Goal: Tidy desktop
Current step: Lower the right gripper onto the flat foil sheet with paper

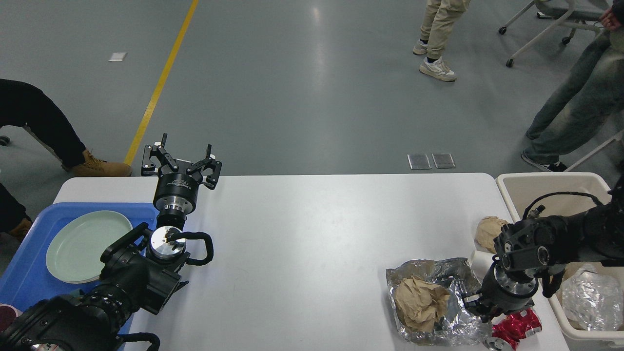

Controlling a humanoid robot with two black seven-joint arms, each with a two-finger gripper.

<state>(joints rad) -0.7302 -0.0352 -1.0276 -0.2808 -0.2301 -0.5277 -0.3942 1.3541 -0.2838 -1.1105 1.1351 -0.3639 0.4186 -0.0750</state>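
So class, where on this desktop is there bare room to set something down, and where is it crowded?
Free: the wide middle of the desktop, between the left pincer and the foil tray. Crowded: the right end, with foil, crumpled paper, crushed can and right pincer.

Grey glossy floor (pixel 302 97), yellow line (pixel 161 83), wheeled chair (pixel 555 19)

The scene is evenly and brightly lit from overhead. A pale streak of glare is seen on the grey floor (pixel 319 58) in the upper centre of the frame. Only faint, soft shadows are cast on the desktop (pixel 302 229). Small highlights are thrown off the crumpled foil (pixel 456 319) at lower right. Focus is sharp throughout; slight bowing is noticed toward the edges.
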